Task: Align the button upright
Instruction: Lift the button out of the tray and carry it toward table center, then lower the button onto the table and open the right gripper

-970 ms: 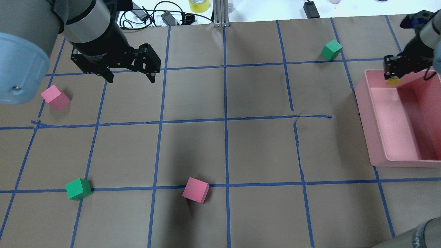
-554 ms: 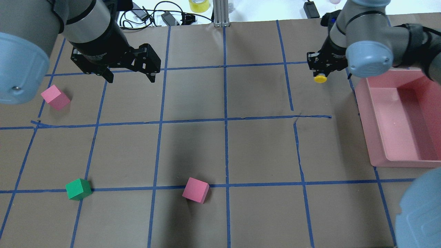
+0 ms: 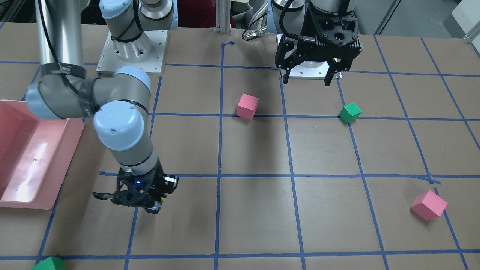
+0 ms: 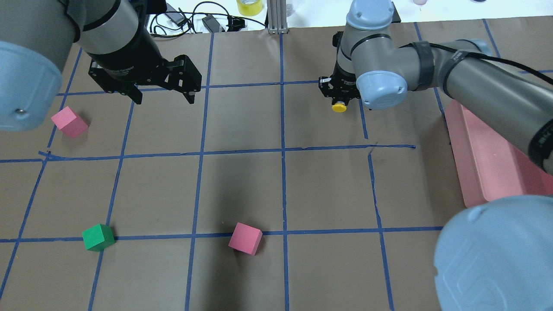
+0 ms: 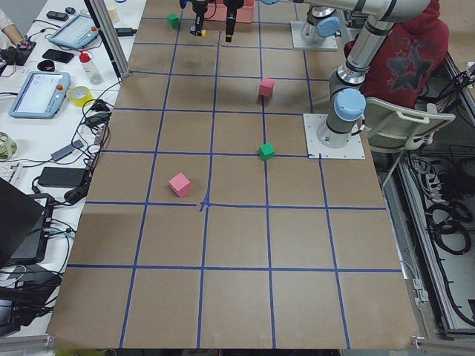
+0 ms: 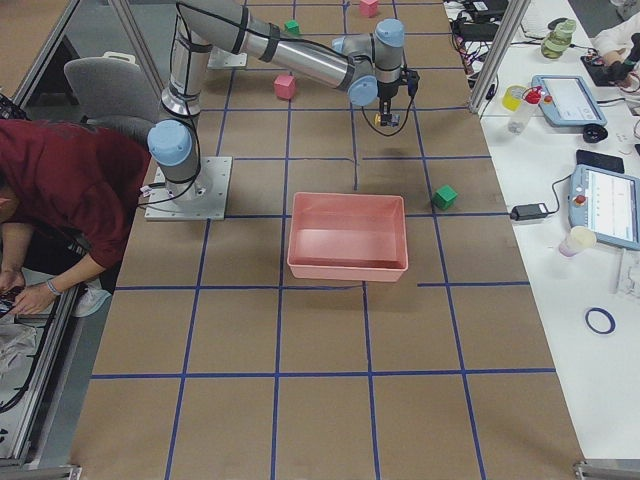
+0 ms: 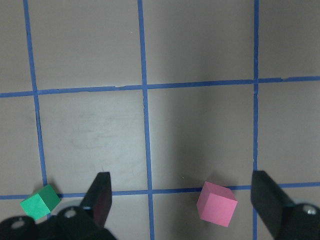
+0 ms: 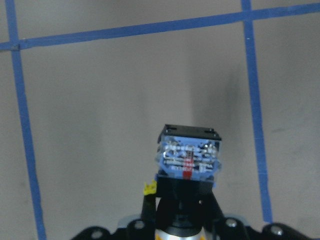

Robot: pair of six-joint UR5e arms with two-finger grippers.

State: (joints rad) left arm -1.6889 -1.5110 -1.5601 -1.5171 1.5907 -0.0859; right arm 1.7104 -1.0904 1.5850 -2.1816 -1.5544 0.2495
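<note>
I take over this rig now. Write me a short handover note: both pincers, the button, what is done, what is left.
Left pincer: open, empty, hanging above the table.
Right pincer: shut on the button, held over the table, clear of the pink tray.
Done: the button is grasped.
Left: stand it on its base with the yellow cap up, then open.

The bench holds two pink cubes (image 3: 247,106), two green cubes (image 3: 350,113), one pink plastic bin (image 3: 26,202) and one yellow-capped push-button (image 4: 339,107).
</note>
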